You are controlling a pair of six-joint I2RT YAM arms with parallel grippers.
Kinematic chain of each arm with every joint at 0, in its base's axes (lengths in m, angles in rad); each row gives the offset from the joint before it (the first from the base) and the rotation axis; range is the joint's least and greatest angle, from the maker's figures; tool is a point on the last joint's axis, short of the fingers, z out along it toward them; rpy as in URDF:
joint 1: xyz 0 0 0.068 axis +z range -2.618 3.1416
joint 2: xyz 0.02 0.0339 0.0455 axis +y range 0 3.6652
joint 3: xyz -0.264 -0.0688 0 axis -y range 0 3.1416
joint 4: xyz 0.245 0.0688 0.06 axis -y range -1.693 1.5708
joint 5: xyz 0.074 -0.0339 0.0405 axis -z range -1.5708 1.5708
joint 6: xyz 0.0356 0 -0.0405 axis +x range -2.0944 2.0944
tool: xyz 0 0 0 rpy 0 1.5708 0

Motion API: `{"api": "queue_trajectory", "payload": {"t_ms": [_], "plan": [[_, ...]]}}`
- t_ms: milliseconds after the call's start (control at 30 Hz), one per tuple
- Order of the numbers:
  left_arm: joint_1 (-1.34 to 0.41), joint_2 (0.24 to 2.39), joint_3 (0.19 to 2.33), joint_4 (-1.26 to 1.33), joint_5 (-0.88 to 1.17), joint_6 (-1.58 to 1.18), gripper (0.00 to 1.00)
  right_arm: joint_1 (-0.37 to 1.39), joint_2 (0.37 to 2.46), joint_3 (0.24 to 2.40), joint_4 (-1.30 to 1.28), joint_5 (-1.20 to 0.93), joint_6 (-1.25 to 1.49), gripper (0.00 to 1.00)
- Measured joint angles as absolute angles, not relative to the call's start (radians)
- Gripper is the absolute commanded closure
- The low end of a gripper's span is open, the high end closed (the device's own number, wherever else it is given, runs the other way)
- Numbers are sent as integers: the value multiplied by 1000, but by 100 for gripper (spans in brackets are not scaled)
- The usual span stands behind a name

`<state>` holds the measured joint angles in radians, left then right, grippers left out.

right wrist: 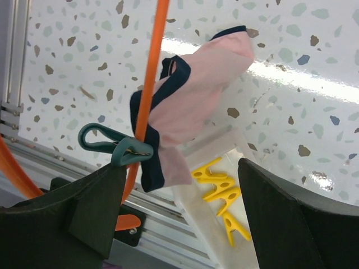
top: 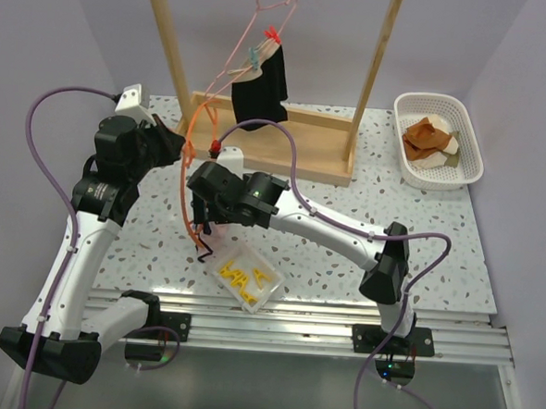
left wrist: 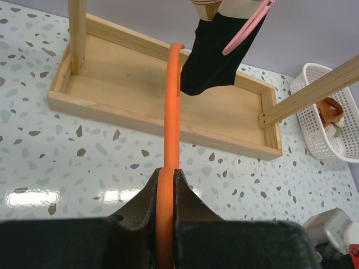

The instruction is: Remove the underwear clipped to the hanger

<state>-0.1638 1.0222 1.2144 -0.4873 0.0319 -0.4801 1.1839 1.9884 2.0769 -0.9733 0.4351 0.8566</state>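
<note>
The left pincer point(left wrist: 166, 175) is clamped on the orange hanger point(left wrist: 173, 101). The right pincer point(right wrist: 179, 179) gapes wide. The pink briefs point(right wrist: 196, 84), pinned to that hanger by a teal clip point(right wrist: 115, 148), hang between its fingers, one finger just beside the clip and the other clear of the cloth. The black briefs point(top: 260, 88) hang inside the far wooden rack point(top: 378, 72).

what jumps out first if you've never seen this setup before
The orange hanger stands out most, pinched in the shut left gripper over the left part of the table. Pink briefs are fastened to it by a teal clip, right between the fingers of the open right gripper. At the back, black briefs dangle inside the wooden rack.
</note>
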Motion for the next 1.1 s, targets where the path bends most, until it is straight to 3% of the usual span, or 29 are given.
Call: {"api": "queue_trajectory", "payload": {"t_ms": [467,633,900,1100], "plan": [[-164,1017,1214,-492,-15,-479,100,1132,1842,1874,-960,451,885,15],[-164,1017,1213,-491,-14,-479,100,1095,1765,1796,-883,339,876,14],[-164,1016,1180,-493,-11,-476,100,1088,1814,1933,-802,144,875,9],[-164,1016,1180,-495,-11,-476,100,1095,1898,2028,-810,131,874,9]]}}
